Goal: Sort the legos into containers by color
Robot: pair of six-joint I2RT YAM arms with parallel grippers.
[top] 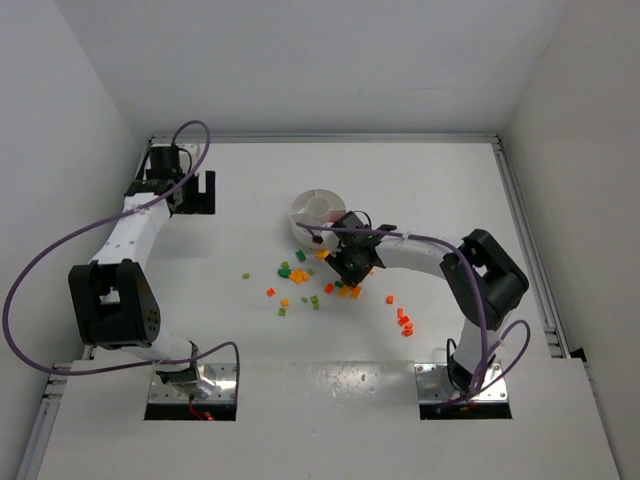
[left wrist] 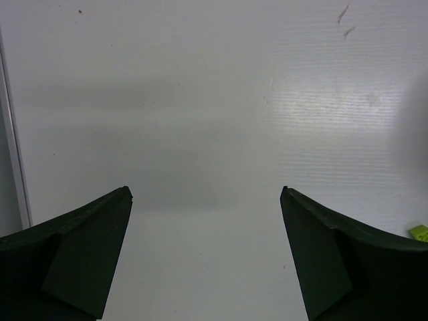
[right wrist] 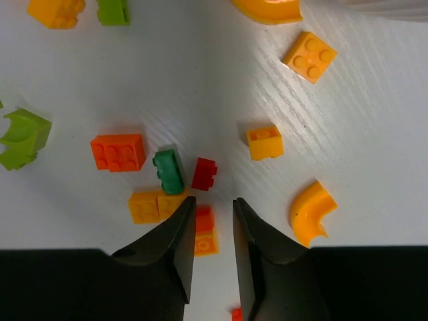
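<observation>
My right hand (top: pixel 350 262) hangs low over the scatter of bricks (top: pixel 300 275) on the worktop (top: pixel 420 180). In its wrist view the right hand (right wrist: pixel 214 200) has its fingers drawn close with only a narrow slot between them, and I can't see them pinching anything. Just ahead of the fingertips lie a red brick (right wrist: pixel 204 174) and a dark green brick (right wrist: pixel 168 171), side by side and nearly touching. Tucked partly under the left-side finger is a red-on-orange brick (right wrist: pixel 205 231), and beside that finger sits a yellow-orange pair (right wrist: pixel 155 206). Further out on that side is an orange brick (right wrist: pixel 118 152), then a lime curved piece (right wrist: pixel 21 137). On the other side of the fingers are a small orange block (right wrist: pixel 265 142) and a curved orange piece (right wrist: pixel 311 214), with a square orange plate (right wrist: pixel 309 57) further ahead. From above, the white dish (top: pixel 318 212) sits just beyond the hand. A few red bricks (top: pixel 403 322) lie apart, back toward the arm's base. My left hand (top: pixel 197 193) is parked well away from all this. Its wrist view shows the left hand (left wrist: pixel 206 190) spread wide over bare worktop, with one lime brick (left wrist: pixel 419 232) at the edge beside one finger.
</observation>
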